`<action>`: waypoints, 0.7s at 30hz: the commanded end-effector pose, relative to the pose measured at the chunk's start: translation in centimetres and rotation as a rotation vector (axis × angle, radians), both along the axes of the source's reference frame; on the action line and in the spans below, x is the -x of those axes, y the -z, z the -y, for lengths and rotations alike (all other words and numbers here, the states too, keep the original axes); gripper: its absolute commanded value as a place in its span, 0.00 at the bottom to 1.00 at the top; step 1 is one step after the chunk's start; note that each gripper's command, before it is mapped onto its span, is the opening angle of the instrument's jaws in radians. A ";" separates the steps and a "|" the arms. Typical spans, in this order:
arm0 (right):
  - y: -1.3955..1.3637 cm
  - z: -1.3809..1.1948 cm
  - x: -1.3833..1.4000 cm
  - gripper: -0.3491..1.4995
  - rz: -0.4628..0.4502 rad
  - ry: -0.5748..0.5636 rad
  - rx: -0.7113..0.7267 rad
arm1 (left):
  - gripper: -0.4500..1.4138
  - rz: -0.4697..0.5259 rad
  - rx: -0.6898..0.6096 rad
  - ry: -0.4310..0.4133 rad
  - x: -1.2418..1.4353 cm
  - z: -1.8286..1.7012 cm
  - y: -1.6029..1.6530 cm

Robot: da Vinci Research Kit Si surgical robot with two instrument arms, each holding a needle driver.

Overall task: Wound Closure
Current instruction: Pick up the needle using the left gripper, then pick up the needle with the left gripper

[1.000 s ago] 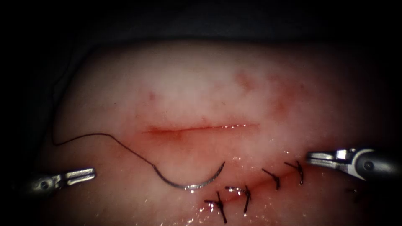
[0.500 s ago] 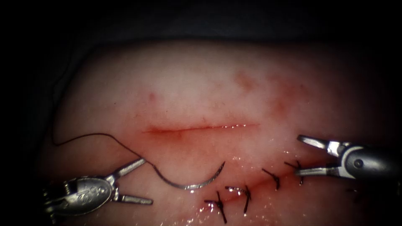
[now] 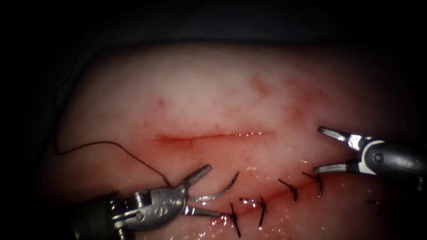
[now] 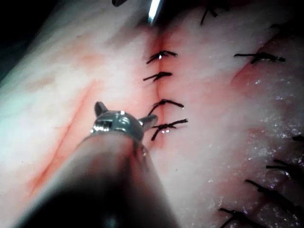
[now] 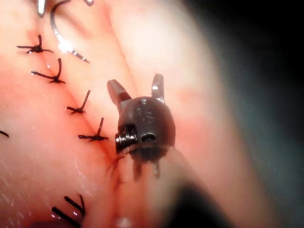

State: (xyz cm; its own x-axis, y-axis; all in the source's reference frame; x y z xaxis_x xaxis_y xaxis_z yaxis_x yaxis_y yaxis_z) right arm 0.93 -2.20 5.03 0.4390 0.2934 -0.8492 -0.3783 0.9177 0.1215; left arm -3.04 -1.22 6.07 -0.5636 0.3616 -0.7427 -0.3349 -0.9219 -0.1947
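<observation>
Since the earlier frames the left tool [image 3: 212, 191] has travelled rightward from the picture's left edge to the curved needle [image 3: 221, 191], and the right tool [image 3: 316, 149] has gone from pressed together to spread and risen a little. In the endoscope view the left tool's jaws are spread to either side of the needle's rear half without gripping it; the needle lies flat on the tissue [image 3: 213, 98] below the open cut [image 3: 213, 135], not driven in, its tip pointing up and right. The thread [image 3: 111, 144] trails from it to the left in a loop. The right tool holds nothing (it hovers above the sutured lower cut, over the stitches [image 3: 262, 209]). In the left wrist view, the left tool [image 4: 123, 115] sits beside those stitches [image 4: 164, 126]. In the right wrist view, the right tool [image 5: 137, 90] is spread above the tissue, the needle [image 5: 59, 38] beyond it.
</observation>
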 end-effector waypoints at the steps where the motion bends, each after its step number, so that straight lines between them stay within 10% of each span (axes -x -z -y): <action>1: -0.05 -0.06 -0.09 0.76 -0.001 -0.001 0.003 | 0.60 -0.028 0.001 0.008 0.12 -0.08 -0.08; 21: -0.06 -0.03 -0.10 0.76 0.003 -0.007 0.008 | 0.54 -0.241 -0.121 -0.004 0.27 0.10 -0.72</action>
State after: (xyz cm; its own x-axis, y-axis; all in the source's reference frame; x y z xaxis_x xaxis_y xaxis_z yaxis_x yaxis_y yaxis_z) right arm 0.94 -2.23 5.07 0.4428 0.2923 -0.8477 -0.3852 0.9157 0.1146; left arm -3.24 -1.37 6.78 -0.7245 0.4380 -0.5322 -0.3797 -0.8980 -0.2221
